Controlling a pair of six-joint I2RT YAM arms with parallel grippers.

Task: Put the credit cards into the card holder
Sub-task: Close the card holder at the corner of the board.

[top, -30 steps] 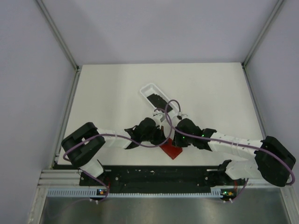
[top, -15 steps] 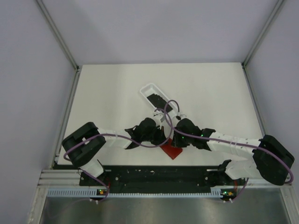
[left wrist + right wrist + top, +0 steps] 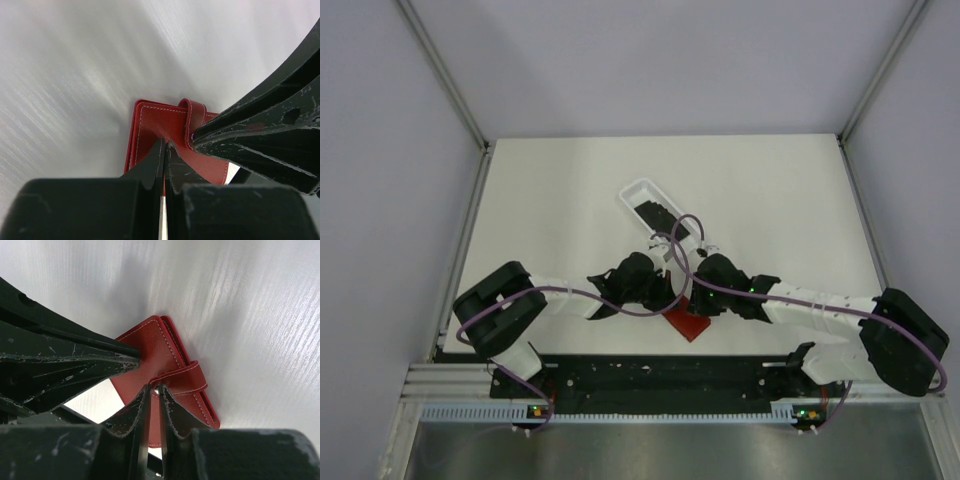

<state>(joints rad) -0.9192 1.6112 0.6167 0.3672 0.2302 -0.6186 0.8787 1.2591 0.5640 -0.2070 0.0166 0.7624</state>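
Observation:
The red card holder [image 3: 688, 325] lies folded on the table near the front edge, between both arms. My left gripper [image 3: 165, 145] is shut with nothing between its fingers, and its tips press on the holder's cover [image 3: 155, 122]. My right gripper [image 3: 154, 388] is shut on the end of the holder's closure tab [image 3: 186, 377], with the snap showing between the tips. The two grippers nearly touch, left gripper [image 3: 669, 299] and right gripper [image 3: 691, 304]. Black credit cards [image 3: 655, 212] lie in a white tray behind them.
The white oblong tray [image 3: 638, 186] sits slanted at mid table, just behind the grippers. Purple cables loop over both wrists. White walls with metal posts bound the table on the left, right and back. The black base rail runs along the front edge.
The right arm has edged slightly to the left. The card holder and the left arm have not visibly moved.

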